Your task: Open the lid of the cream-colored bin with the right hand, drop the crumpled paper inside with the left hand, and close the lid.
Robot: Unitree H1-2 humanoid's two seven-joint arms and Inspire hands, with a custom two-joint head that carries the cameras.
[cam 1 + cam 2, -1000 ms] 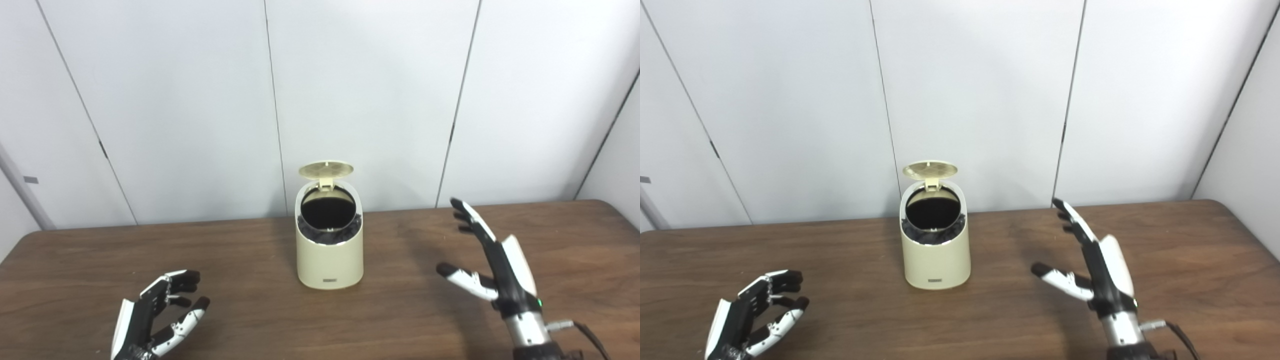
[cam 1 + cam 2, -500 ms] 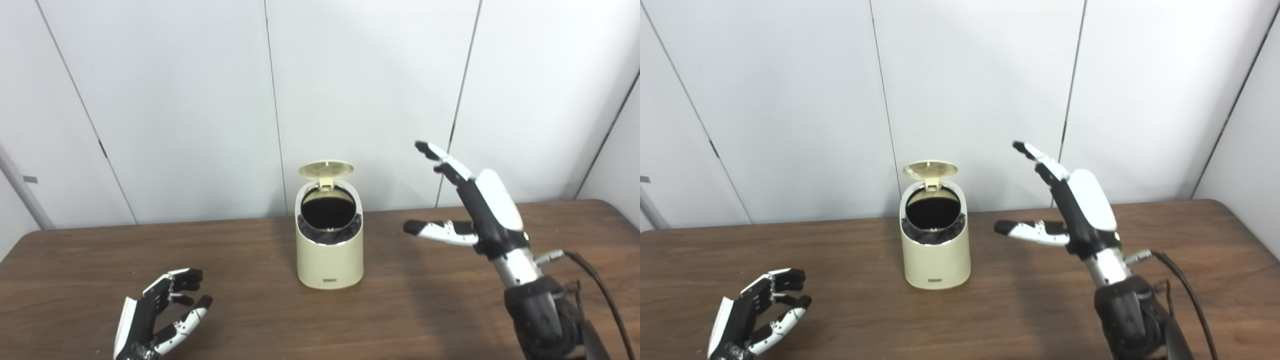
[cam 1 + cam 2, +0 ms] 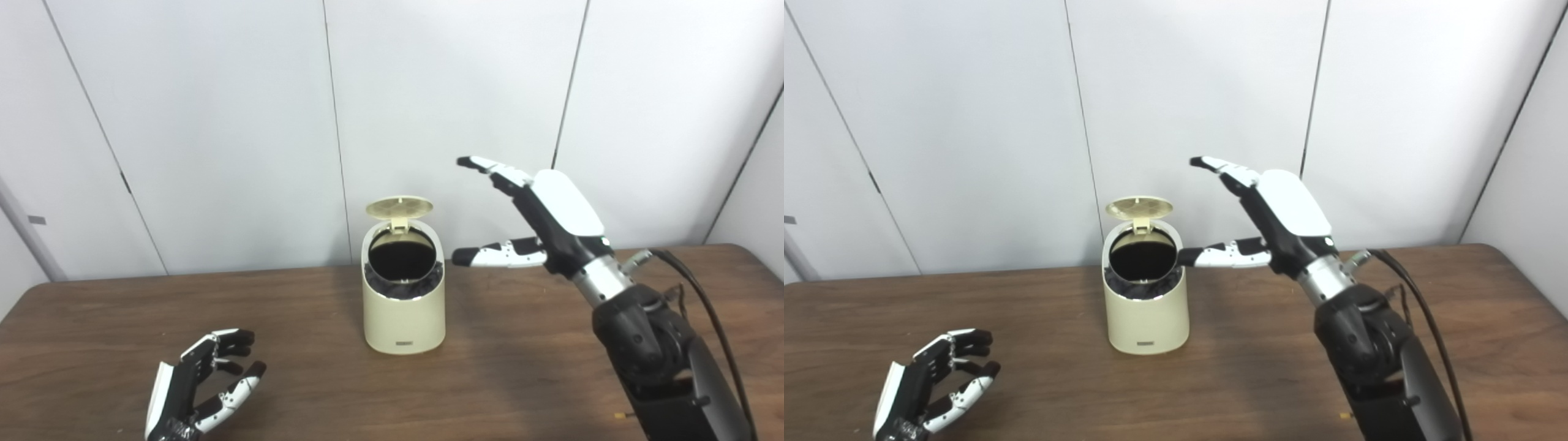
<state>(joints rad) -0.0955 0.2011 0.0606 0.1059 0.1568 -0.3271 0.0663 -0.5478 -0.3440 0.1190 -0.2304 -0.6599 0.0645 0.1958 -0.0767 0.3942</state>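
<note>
**Lid Raised, Right Hand Beside Bin**

White wall panels backed a brown wooden table (image 3: pixel 551 343), which carried a single bin (image 3: pixel 404 306) near the middle of its far edge. The bin stood upright, its lid (image 3: pixel 399 207) tipped back on the rear hinge, so the mouth faced up and forward. Inside, only a dark liner was visible, bunched around the rim; no paper could be made out in the dark interior, and none lay on the table.

The right hand (image 3: pixel 551 214) hung in the air to the right of the bin, above table level. Its fingers were spread and extended toward the lid, the thumb reaching toward the bin's rim, and it held nothing. In the right eye view the thumb tip appeared to meet the rim, whereas the left eye view showed a gap, so contact could not be confirmed. This raised, flat-fingered posture suited pressing the lid down, which was judged to be the step in hand.

The left hand (image 3: pixel 199 392) rested near the front left corner, well apart from the bin, palm turned inward, fingers loosely curled and apart, empty. That position kept it clear of the lid's path.
</note>
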